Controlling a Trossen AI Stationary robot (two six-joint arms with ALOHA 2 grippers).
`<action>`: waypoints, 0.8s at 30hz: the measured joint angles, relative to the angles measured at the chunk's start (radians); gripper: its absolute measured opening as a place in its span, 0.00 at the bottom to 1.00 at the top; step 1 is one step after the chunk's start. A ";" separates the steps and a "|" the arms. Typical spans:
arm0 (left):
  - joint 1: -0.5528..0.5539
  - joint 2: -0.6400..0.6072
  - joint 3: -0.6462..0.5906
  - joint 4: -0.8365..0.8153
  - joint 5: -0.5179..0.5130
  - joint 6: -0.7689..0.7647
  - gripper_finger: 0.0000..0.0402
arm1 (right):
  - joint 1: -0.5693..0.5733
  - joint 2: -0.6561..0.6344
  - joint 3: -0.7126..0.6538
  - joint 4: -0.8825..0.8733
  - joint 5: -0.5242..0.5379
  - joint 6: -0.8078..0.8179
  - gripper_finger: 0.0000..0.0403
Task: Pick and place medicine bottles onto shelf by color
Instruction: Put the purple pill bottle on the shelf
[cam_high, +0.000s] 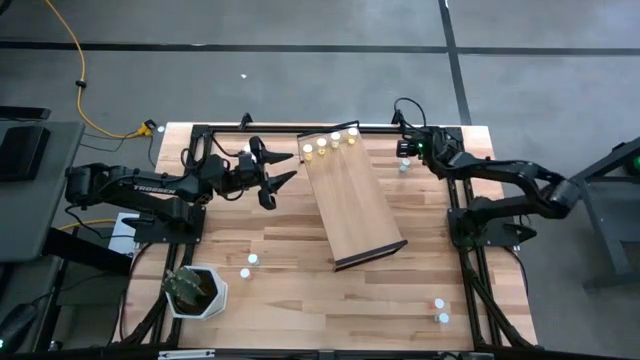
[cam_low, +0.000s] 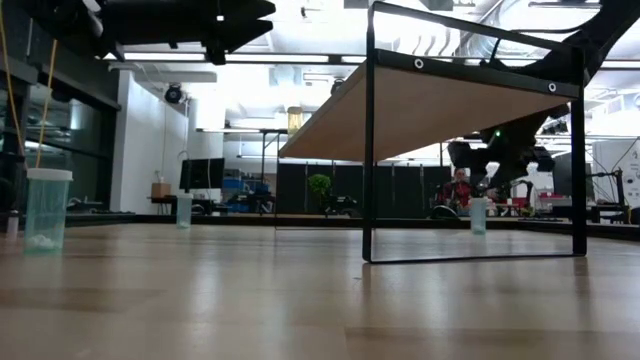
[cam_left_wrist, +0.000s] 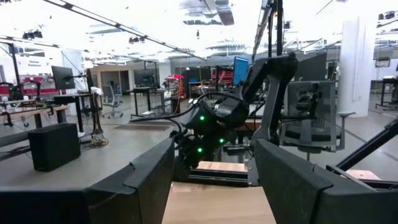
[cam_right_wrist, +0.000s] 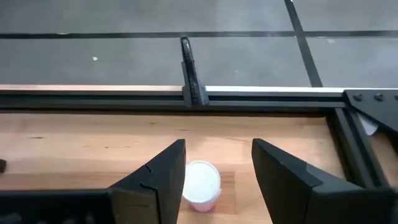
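The shelf is a tilted light-wood board on a dark frame in the table's middle. Several yellow medicine bottles stand on its far end. A teal bottle with a white cap stands on the table near the far edge, right of the shelf. My right gripper hovers open just above it, a finger to either side, touching nothing. My left gripper waits open and raised, left of the shelf's far end. Teal bottles stand on the table.
Two bottles stand near the left front, two more at the right front. A white pot with a plant sits at the near left corner. The table's black far rail and a clamp lie just beyond the teal bottle.
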 joint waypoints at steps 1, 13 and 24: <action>0.000 0.000 0.000 0.000 0.000 0.000 0.53 | 0.000 0.009 0.000 0.008 0.000 0.004 0.44; 0.000 0.000 0.000 0.000 0.000 -0.006 0.53 | 0.000 0.115 0.000 0.109 -0.039 0.056 0.44; 0.000 0.000 0.000 0.000 0.000 -0.007 0.53 | 0.000 0.206 0.000 0.152 0.005 0.081 0.44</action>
